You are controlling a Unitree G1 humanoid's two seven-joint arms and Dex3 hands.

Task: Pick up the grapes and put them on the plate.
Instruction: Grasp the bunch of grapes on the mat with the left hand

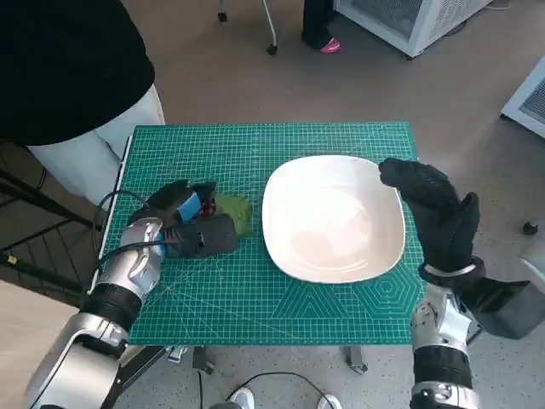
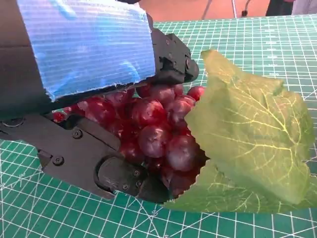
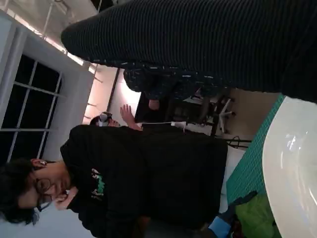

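Blue tape on the back of the left hand (image 2: 89, 44) filled the wrist view, and beneath it the black fingers (image 2: 119, 173) were wrapped round the grapes (image 2: 158, 129), a dark red bunch with a green leaf (image 2: 247, 139) lying against it. Whether the bunch had left the cutting mat (image 1: 255, 298) could not be told; it sat low over the green surface, just beside the plate (image 1: 332, 217) but still outside its rim. So the grasp looked made, while the carry and the setting down remained to be done.

Across the table a person (image 1: 68, 77) in dark clothes stood close to the mat's far corner. At the plate's right edge the right hand (image 1: 434, 209) hovered with its gloved fingers loosely apart, holding nothing. It seemed the only thing likely to crowd the placement.
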